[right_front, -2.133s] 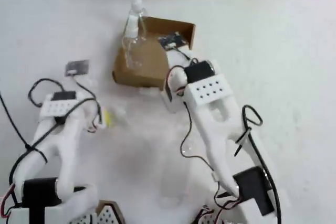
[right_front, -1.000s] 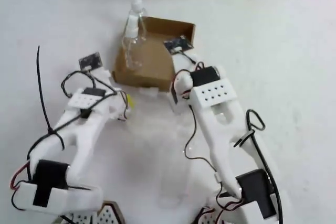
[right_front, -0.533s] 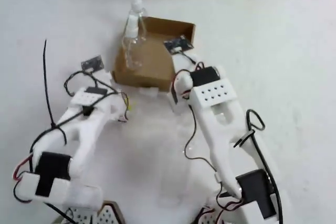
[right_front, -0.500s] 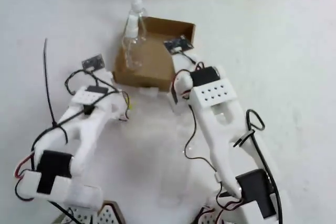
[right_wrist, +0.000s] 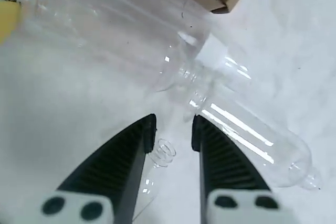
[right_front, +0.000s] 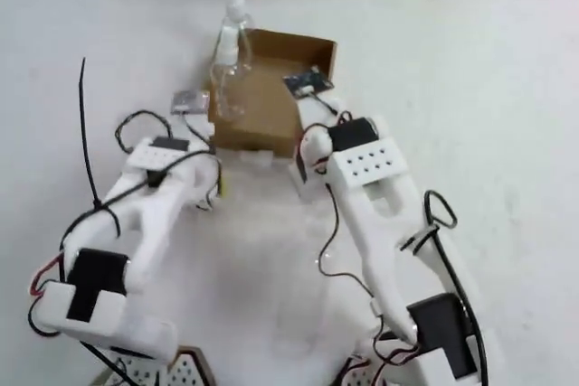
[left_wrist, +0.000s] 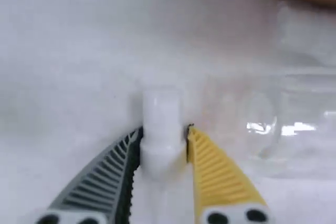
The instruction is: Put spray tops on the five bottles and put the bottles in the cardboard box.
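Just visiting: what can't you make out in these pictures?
Clear plastic bottles lying on the white table: their number. High view, they blend into it; right wrist view, edges cut them.
White spray top in the left gripper: lower end, hidden between its fingers, left wrist view.
Two capped bottles standing at the brown cardboard box: inside or beside, unclear from the high view.

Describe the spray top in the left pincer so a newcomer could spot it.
Find the cardboard box; the left pincer sits by its near edge. The spray top is the small piece clamped between its grey and yellow fingers, opaque white, unlike the clear bottle beside it.
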`<state>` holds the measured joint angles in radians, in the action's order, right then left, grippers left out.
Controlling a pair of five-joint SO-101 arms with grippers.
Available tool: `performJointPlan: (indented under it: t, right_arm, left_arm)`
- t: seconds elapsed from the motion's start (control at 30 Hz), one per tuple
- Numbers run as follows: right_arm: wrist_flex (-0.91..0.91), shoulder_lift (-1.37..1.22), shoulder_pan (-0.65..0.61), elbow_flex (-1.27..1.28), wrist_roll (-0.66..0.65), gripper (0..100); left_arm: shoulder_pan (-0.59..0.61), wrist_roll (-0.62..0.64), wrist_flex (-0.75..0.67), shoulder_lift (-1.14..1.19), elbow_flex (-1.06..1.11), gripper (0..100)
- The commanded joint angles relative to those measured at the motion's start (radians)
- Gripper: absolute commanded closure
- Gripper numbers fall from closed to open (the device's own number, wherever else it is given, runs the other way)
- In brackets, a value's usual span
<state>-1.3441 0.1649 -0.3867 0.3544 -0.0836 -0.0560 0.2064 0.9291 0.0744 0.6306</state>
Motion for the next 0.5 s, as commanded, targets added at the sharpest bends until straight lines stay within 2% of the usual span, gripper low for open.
performJointPlan:
  t: [0.0,0.1,0.23,0.4,0.47]
  right_arm:
    - [-0.085,0.079,0.044,-0.026,-0.008,90.8]
    - [-0.163,0.137,0.053,-0.005,-0.009,90.8]
    - [-0.193,0.203,-0.021,0.120,-0.017,90.8]
    - [-0.194,0.260,-0.131,0.298,-0.175,90.8]
    - [-0.196,0.283,-0.148,0.305,-0.183,90.8]
  left_arm:
    - [0.038,-0.117,0.035,-0.058,-0.020,95]
    - [0.070,-0.144,0.023,-0.059,-0.021,95]
    - [0.081,-0.146,0.011,-0.059,-0.020,95]
    - [0.077,-0.146,0.011,-0.058,-0.020,95]
    - [0.076,-0.146,0.011,-0.058,-0.020,95]
